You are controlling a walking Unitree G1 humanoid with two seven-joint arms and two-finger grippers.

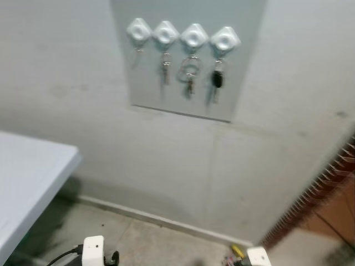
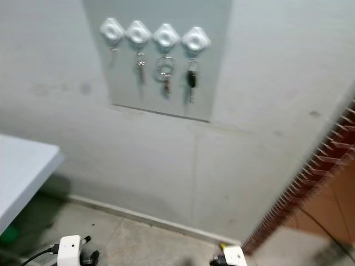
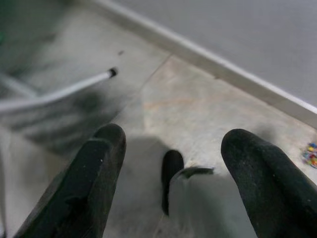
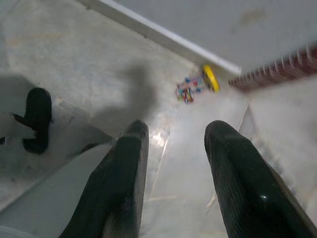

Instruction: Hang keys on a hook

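- A grey panel (image 1: 233, 83) is fixed to the pale wall (image 1: 66, 72), and 4 white diamond-shaped hooks (image 1: 194, 36) sit in a row along its top.
- The leftmost hook (image 1: 138, 30) carries only a thin metal piece; no key can be made out on it (the picture is blurred there).
- The next 3 hooks each carry something: a small set of keys (image 1: 165, 69), a large ring with keys (image 1: 189, 72), and a black-headed key (image 1: 217, 79) on the rightmost hook.
- A white table (image 1: 28, 177) juts in from the robot's left, near the wall.
- The left gripper (image 3: 173, 148) hangs low over the concrete floor (image 3: 198, 104), its 2 black fingers (image 3: 96, 178) spread apart with nothing between them.
- The right gripper (image 4: 173, 148) also points down at the floor, fingers apart and holding nothing.
- A small colourful bunch with a yellow tag (image 4: 198, 84) lies on the floor close to the white skirting (image 4: 163, 37), beside the edge of a red brick strip (image 4: 277, 69).
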